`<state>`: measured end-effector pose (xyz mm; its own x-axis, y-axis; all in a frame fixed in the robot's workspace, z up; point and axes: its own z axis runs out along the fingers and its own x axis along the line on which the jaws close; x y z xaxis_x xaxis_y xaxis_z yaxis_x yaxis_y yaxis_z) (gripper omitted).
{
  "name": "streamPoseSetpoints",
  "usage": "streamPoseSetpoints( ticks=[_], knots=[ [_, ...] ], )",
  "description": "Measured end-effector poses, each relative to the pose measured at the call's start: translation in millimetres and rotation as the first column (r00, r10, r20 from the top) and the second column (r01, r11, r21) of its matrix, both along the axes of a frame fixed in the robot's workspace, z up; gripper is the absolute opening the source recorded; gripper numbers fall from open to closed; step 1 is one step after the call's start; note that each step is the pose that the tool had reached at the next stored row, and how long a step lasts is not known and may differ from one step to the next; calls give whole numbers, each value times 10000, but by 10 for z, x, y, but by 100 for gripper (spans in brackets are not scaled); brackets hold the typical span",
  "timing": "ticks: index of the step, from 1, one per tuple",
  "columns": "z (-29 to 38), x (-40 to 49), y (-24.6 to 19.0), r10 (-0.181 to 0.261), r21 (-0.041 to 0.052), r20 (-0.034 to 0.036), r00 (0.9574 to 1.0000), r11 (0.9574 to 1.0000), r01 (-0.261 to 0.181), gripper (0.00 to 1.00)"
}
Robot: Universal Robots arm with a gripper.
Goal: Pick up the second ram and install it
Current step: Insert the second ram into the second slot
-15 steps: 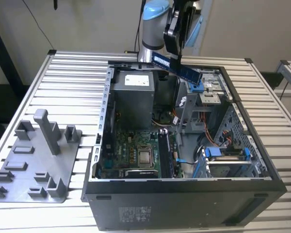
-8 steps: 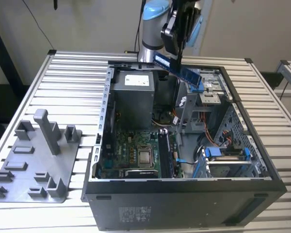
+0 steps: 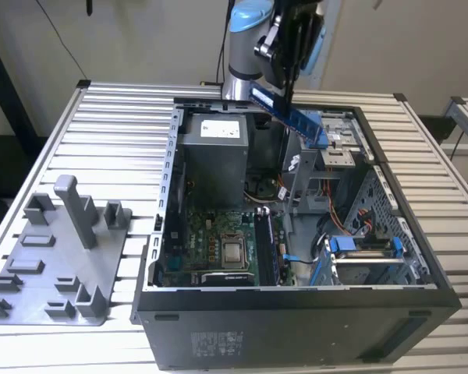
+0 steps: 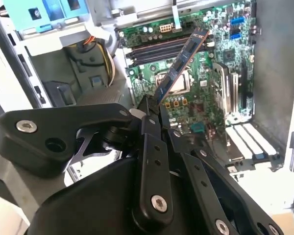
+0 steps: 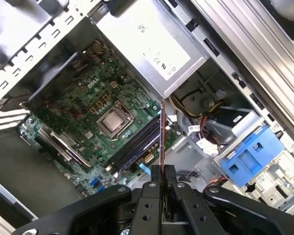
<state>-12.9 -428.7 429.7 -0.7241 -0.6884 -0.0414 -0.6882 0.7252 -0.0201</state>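
The pick-up part of the task is judged done. The second ram (image 3: 295, 118) is clamped near its middle between the closed fingers of the pincer (image 3: 274, 92). It is carried in the air above the open computer case (image 3: 165, 195), over the end of the case where the power supply (image 3: 214, 156) sits. The stick is held tilted, and no part of it is seen touching the case or anything inside it.

The installing part is judged not yet done. The memory slots (image 5: 137, 144) lie on the motherboard (image 5: 73, 105) at the floor of the case, just beside the processor (image 5: 111, 122). The stick is held well apart from them. In both wrist views its long edge is seen crossing the line of the slots rather than lying along it, so it is neither lined up nor seated. Whether one of those slots already carries a stick cannot be told.

The grey holder tray (image 3: 54, 257) is left on the desk (image 3: 117, 132) beside the case, well apart from the pincer.
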Motion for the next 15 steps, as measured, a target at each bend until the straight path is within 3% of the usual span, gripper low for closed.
streamPoseSetpoints(
  ticks=[4,7,12,15],
  knots=[
    [-2,0,0,-612,-4,0,9981,9981,612,14],
    [-8,0,0,-1068,-4,0,9943,9943,1068,14],
    [-13,0,0,-1799,-5,0,9837,9837,1799,14],
    [-18,0,0,-2258,-4,0,9742,9742,2258,14]
  ],
)
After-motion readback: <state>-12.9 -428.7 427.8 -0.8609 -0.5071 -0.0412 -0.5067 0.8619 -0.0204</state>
